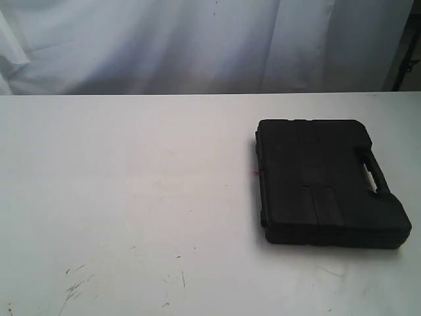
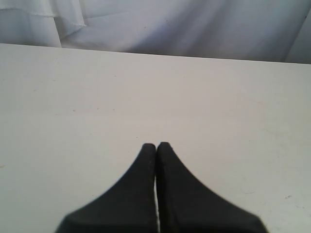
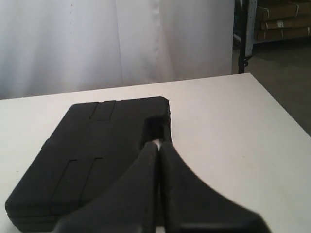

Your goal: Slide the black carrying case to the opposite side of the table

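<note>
The black carrying case [image 1: 325, 181] lies flat on the right half of the white table [image 1: 131, 184], its handle [image 1: 371, 170] on its right side. Neither arm appears in the exterior view. In the right wrist view my right gripper [image 3: 158, 144] is shut with nothing in it, its tips in front of the case [image 3: 92, 155] near the handle cut-out. My left gripper [image 2: 156, 144] is shut and empty over bare table [image 2: 146, 92]; the case is out of that view.
White curtain [image 1: 197, 39] hangs behind the table's far edge. Dark scuff marks [image 1: 75, 283] lie near the front left, and a tiny red spot [image 1: 252, 174] sits left of the case. Past the table's right edge are floor and a metal rack [image 3: 245, 34].
</note>
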`<state>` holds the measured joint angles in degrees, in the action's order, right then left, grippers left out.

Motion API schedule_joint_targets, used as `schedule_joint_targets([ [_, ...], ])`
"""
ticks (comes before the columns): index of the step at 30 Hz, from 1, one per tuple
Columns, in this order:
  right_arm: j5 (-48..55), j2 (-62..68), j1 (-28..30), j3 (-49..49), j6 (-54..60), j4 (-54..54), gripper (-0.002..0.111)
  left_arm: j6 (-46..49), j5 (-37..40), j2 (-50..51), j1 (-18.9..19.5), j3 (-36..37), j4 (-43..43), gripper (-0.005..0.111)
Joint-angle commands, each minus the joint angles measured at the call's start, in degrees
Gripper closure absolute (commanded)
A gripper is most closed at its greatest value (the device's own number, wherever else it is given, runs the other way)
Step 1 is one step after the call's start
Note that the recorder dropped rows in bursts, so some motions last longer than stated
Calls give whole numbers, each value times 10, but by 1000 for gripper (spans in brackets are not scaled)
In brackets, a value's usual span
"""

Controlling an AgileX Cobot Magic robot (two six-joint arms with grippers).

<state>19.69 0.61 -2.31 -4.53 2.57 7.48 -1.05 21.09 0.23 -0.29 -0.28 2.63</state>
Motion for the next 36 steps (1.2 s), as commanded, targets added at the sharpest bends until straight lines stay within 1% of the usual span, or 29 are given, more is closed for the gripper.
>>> schedule_joint_targets([
  [1,-29,-6,5,44,14,4,108,-1,-7,-2,-3,3,1,107],
  [3,-35,-6,5,45,15,4,108,-1,-7,-2,-3,3,1,107],
  [5,-9,-6,5,45,25,-1,108,-1,-7,-2,-3,3,1,107],
  [13,0,-6,5,45,44,-1,108,-1,-7,-2,-3,3,1,107],
  [36,0,-6,5,45,45,-1,108,-1,-7,-2,-3,3,1,107],
])
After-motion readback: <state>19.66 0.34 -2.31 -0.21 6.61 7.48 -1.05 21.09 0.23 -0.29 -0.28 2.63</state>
